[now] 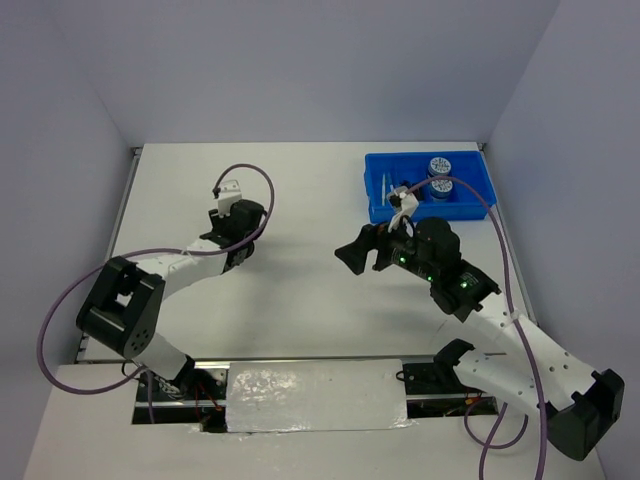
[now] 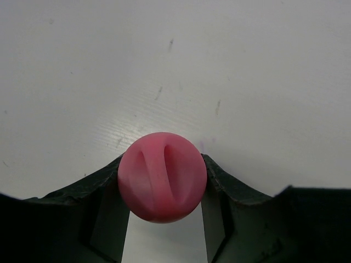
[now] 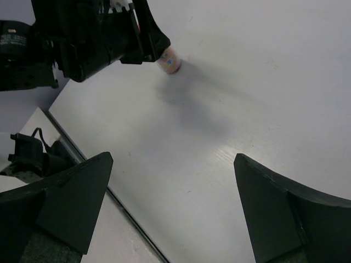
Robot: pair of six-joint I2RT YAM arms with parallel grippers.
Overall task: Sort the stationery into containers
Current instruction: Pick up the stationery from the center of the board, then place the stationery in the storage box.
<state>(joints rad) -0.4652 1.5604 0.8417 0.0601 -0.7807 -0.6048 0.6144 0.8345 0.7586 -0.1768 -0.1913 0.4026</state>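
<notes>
The pink-capped bottle [image 2: 162,183] hangs tilted above the white table, and my left gripper [image 2: 162,163] is shut on its round pink cap, with a finger pressed against each side. The right wrist view shows the same bottle [image 3: 169,59] at the tip of the left gripper [image 3: 156,49]. From above, the left gripper [image 1: 225,203] hides the bottle. My right gripper [image 1: 352,258] hangs open and empty over the table's middle, its fingers [image 3: 82,186] wide apart. The blue tray [image 1: 470,188] at the back right holds two round blue jars [image 1: 438,166] and thin pale sticks [image 1: 385,188].
A purple cable [image 1: 262,190] loops over the left arm, and another runs along the right arm. A foil-covered strip [image 1: 315,395] lies at the table's near edge between the arm bases. The table's left edge [image 3: 88,167] shows in the right wrist view.
</notes>
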